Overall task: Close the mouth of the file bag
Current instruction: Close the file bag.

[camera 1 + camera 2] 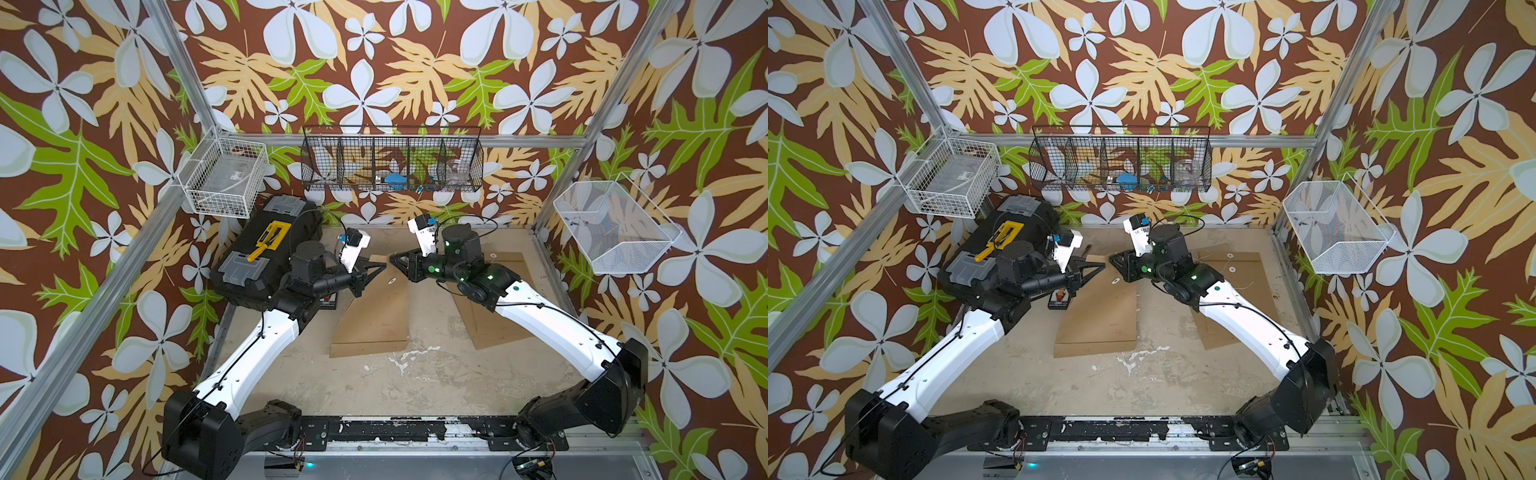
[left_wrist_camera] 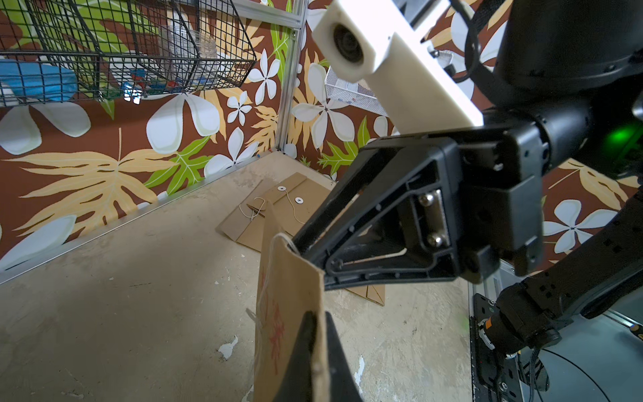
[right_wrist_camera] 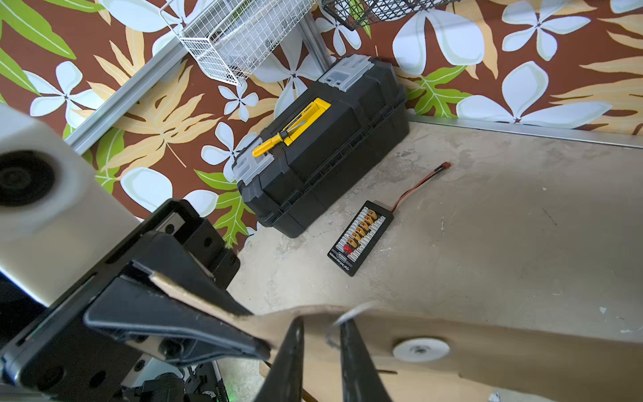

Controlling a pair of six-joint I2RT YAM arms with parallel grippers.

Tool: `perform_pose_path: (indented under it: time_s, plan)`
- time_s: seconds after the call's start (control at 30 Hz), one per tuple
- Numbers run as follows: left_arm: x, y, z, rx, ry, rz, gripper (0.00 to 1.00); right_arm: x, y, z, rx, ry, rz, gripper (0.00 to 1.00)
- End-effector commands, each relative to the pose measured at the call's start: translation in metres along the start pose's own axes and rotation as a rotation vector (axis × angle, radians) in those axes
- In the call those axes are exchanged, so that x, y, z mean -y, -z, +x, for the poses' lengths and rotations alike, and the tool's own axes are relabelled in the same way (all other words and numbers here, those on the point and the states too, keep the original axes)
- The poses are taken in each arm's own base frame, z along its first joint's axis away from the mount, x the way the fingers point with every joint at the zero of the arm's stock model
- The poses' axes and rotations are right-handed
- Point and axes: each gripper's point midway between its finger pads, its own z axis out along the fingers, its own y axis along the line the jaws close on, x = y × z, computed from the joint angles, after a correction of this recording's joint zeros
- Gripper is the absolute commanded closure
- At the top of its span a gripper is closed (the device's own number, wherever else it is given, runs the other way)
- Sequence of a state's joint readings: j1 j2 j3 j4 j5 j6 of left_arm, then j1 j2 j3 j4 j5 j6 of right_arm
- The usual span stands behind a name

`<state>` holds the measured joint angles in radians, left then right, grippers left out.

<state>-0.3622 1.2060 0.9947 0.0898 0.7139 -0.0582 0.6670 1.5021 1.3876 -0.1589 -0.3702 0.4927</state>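
My left gripper (image 2: 315, 315) is clamped right down on the flap edge of the file bag (image 1: 374, 316) — brown paper pinched between the fingers, no gap. The bag is held up over mid-counter (image 1: 415, 382), body slanting, flap end raised where my two grippers meet almost tip to tip. My right gripper (image 3: 323, 320) is only a crack open. The white string (image 3: 351, 309) loops right by its fingertips — can't tell if it's actually caught. A round white disc (image 3: 421, 349) sits on the bag just beside them. A second file bag (image 2: 278, 205) lies flat under my right arm.
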Motion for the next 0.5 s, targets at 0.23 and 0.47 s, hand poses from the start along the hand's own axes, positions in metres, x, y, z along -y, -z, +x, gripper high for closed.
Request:
perform_pose_path:
  time_s: [0.23, 0.47]
  plan:
    - [0.002, -0.001, 0.0, -0.003, 0.002, 0.008, 1.0, -0.02, 0.011, 0.0, 0.043, 0.056, -0.121, 0.96]
    - [-0.001, 0.0, 0.0, -0.003, -0.002, -0.012, 1.0, -0.037, 0.027, 0.014, 0.044, 0.12, -0.226, 1.0]
